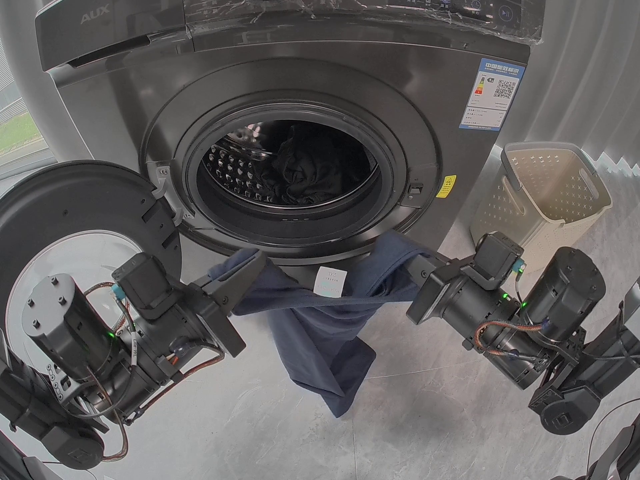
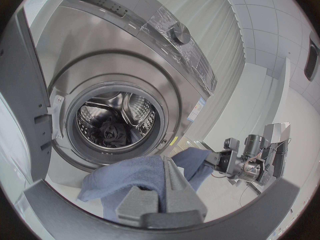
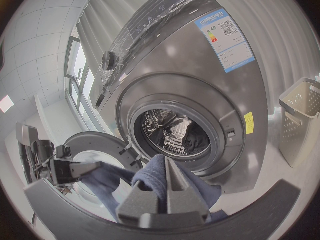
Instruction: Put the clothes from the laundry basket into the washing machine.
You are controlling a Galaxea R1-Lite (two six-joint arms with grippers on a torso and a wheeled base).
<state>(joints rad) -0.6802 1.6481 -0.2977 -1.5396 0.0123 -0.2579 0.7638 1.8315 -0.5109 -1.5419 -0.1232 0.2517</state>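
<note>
Navy garment [image 1: 320, 341] hangs over grey marbled floor [image 1: 253, 428].

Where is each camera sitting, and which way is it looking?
Head view: on the robot's head, looking down at the washing machine and its open drum; both arms show, left fingers and right fingers shut on one blue garment.
Left wrist view: on the left arm, facing the drum; its own fingers show in front.
Right wrist view: on the right arm, facing the drum and laundry basket; its own fingers show.
Shared: both wrist views see dark clothes inside the drum and the other arm beyond.
</note>
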